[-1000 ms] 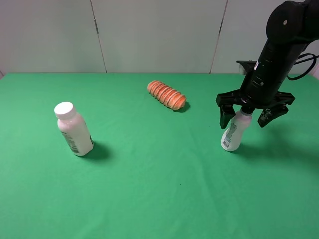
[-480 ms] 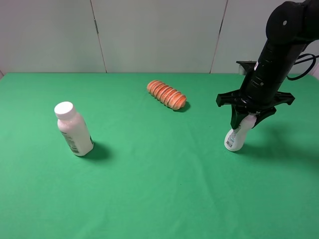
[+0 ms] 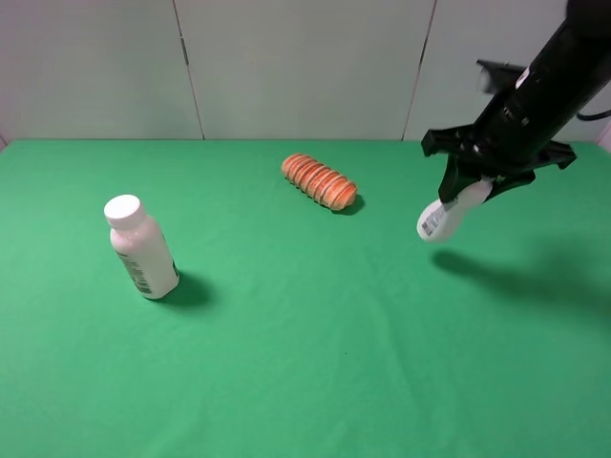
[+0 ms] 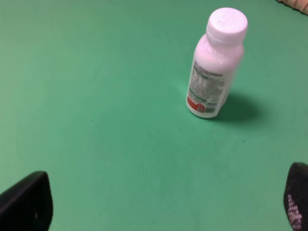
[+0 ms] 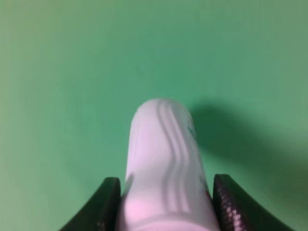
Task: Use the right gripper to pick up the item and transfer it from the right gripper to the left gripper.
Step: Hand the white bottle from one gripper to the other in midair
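One item [image 3: 444,215] matters here: a small, slim white plastic thing with a pinched waist. It's up off the green cloth [image 3: 305,382] on the right side of the table, hanging in the air. It's tilted quite a bit, with the bottom end lowest and poking toward the middle of the table. There's printed label stuff near that bottom end, too small to read. Its shadow [image 3: 496,272] sits on the cloth below it, well clear of it, so it's definitely not touching down. From the right wrist camera the item [image 5: 163,163] is a rounded white body with wavy grooves running along it, a bit blurry. The top end is buried between the jaws, so I can't make out the tip at all.

The right gripper [image 3: 474,186] is clamped on that upper end, jaws pulled in tight on either side of it. In the wrist view the right gripper [image 5: 166,207] shows a black finger pressed against each flank of the white body. The arm comes in from the top right corner of the overhead view, slanting down toward the centre, and its black crossbar sticks out on both sides above the jaws.

The left gripper [image 4: 161,207] isn't in the overhead shot. Its own camera shows the jaws spread wide with nothing between them, over bare cloth. The big white-capped bottle [image 4: 216,65] stands upright out ahead of it. The bread roll [image 3: 319,181] lies near the back, in the middle.
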Motion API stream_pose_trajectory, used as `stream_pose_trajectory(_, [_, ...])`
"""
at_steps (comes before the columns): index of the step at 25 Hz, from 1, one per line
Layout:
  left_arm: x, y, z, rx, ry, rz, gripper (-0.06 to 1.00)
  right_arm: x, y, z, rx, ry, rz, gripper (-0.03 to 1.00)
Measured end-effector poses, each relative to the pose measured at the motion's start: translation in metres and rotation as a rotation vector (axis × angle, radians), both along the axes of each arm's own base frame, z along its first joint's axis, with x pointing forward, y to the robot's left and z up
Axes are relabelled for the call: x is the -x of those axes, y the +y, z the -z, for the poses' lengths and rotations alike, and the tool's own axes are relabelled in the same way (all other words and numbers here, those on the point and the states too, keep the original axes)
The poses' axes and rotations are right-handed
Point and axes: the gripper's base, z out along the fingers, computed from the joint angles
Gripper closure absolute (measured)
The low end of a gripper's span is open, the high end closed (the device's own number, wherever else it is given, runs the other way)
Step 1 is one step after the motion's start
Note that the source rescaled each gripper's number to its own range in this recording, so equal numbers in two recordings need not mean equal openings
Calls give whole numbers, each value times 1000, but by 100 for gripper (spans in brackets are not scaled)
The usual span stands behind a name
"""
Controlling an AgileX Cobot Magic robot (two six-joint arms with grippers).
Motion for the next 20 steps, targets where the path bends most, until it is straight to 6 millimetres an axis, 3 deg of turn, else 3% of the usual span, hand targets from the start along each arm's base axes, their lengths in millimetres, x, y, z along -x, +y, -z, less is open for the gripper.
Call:
stream_pose_trajectory(5, [0, 0, 0, 0, 0, 0, -3, 16, -16, -45, -95, -153, 26, 92])
stream_pose_trajectory(8, [0, 0, 0, 0, 0, 0, -3, 34, -27, -55, -192, -211, 59, 92])
stream_pose_trajectory(14, [0, 0, 0, 0, 0, 0, -3, 68, -39, -51, -423, -299, 119, 92])
stream_pose_trajectory(20, [0, 0, 0, 0, 0, 0, -3, 89, -30, -24, -656, -305, 136, 92])
